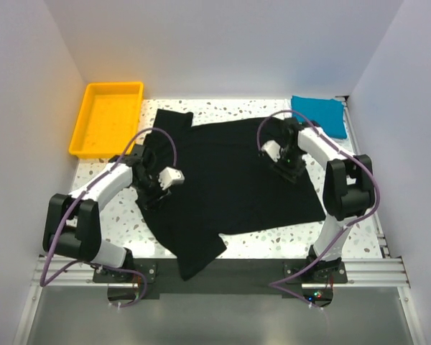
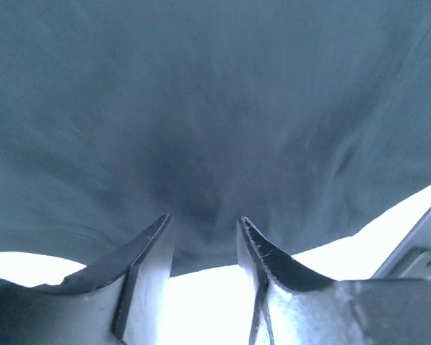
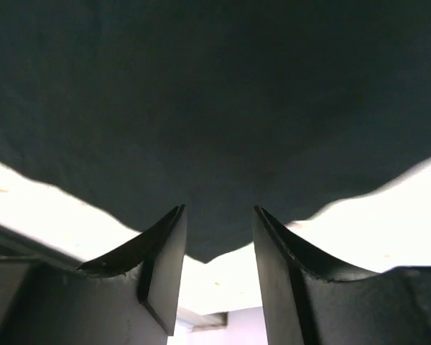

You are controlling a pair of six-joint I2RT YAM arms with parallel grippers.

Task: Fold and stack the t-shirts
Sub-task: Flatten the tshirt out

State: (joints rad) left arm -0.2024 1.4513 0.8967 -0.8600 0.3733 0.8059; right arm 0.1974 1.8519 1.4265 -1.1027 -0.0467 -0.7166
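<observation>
**Top external: shirt [image 1: 237,180] spread open, a gripper set at each side**

The black shirt was seen laid flat on the table [image 1: 287,241], just right of the yellow tray [image 1: 106,118] and reaching nearer the arm bases than the tray does. The left gripper [image 1: 154,190] was found on the shirt edge closest to the tray. The right gripper [image 1: 291,171] was found on the opposite edge, well apart from the tray. A folded teal shirt [image 1: 320,115] was seen far to the right of the tray, level with it.

The step in hand was judged to be the taking of two edge holds for a first fold. For this to be done well, cloth should be fed fully between the fingers before they are closed. Both edges should then be raised together and kept low, so that no slack is trapped. The sleeve [image 1: 197,262] jutting toward the bases would need to be tucked in.

What could not be read from above was supplied by the wrist views. The fingers of each gripper were held apart, with nothing clamped. At the left, cloth was puckered just beyond the fingertips [image 2: 158,233]. At the right, a point of the cloth edge dipped between the fingers [image 3: 174,223]. The shirt's outline, the tray and the teal shirt were shown only from above.
</observation>
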